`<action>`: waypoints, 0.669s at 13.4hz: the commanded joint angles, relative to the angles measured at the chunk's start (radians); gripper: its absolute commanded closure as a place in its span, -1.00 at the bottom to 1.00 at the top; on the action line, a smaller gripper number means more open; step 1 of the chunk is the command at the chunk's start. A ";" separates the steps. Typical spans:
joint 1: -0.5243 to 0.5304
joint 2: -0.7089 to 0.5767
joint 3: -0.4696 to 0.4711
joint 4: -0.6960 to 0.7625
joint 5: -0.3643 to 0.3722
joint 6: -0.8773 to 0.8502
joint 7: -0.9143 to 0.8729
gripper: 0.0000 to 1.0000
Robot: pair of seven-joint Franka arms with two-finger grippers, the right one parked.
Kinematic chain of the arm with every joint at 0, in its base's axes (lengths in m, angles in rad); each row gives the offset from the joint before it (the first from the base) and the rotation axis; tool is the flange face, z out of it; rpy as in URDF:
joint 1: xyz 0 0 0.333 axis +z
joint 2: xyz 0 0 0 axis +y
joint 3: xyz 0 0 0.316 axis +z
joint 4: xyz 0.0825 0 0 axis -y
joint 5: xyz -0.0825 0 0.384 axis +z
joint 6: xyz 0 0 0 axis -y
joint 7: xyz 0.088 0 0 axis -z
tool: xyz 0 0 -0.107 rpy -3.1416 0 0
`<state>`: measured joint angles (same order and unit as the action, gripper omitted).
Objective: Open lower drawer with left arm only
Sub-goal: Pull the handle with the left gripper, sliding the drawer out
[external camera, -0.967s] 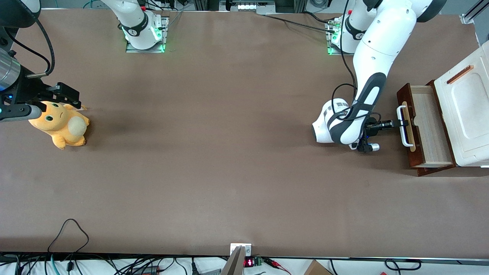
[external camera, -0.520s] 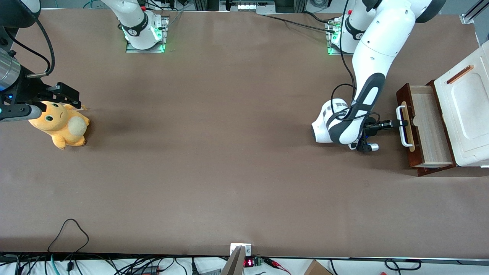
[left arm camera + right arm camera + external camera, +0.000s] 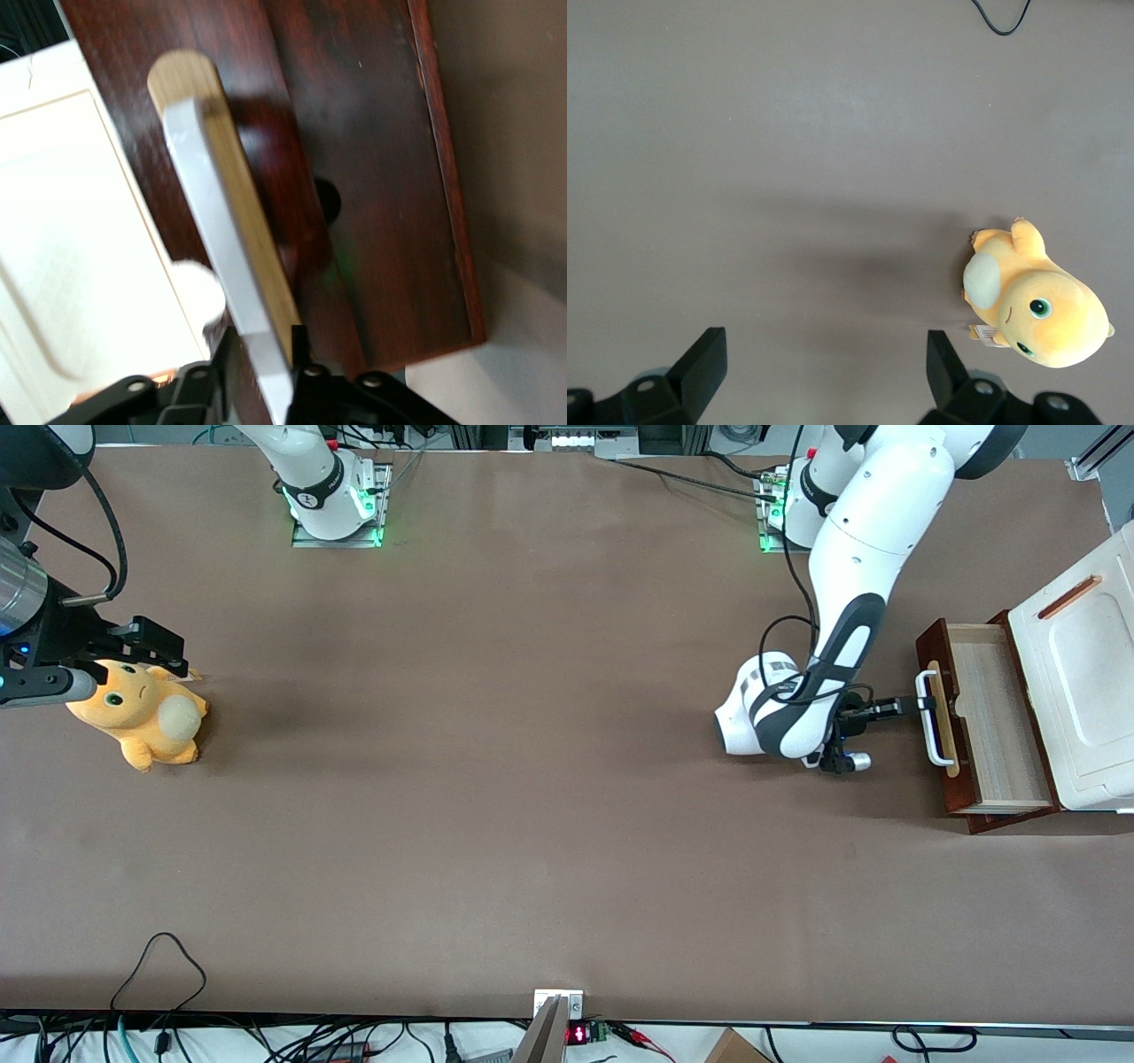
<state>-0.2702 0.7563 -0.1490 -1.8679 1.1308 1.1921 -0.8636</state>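
Lower drawer (image 3: 983, 722) found pulled well out of white cabinet (image 3: 1085, 691) at working arm's end of table (image 3: 532, 779), pale wood interior exposed. White bar handle (image 3: 932, 717) clamped between fingers (image 3: 301, 354) of gripper (image 3: 917, 705), one either side of bar. Left arm (image 3: 850, 602) extended low in front of drawer. Yellow plush toy (image 3: 142, 722) noted toward parked arm's end.

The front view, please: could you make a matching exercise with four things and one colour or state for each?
Things:
1. lower drawer
2. bar handle
3. gripper
4. plush toy

States:
A. white, held between black fingers
B. orange, lying at the parked arm's end
C. pulled out, pale wood inside
D. shut on the handle

Pairs: 1-C, 2-A, 3-D, 4-B
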 commanded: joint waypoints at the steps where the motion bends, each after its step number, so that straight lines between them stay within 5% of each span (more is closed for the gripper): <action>1: -0.026 -0.002 0.000 0.001 -0.031 -0.037 0.005 -1.00; 7: -0.018 -0.006 0.000 0.013 -0.042 -0.034 0.017 -1.00; 9: -0.010 -0.011 0.012 0.085 -0.088 -0.032 0.175 -1.00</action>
<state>-0.2881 0.7562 -0.1487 -1.8505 1.0900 1.1688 -0.8168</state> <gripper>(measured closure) 0.000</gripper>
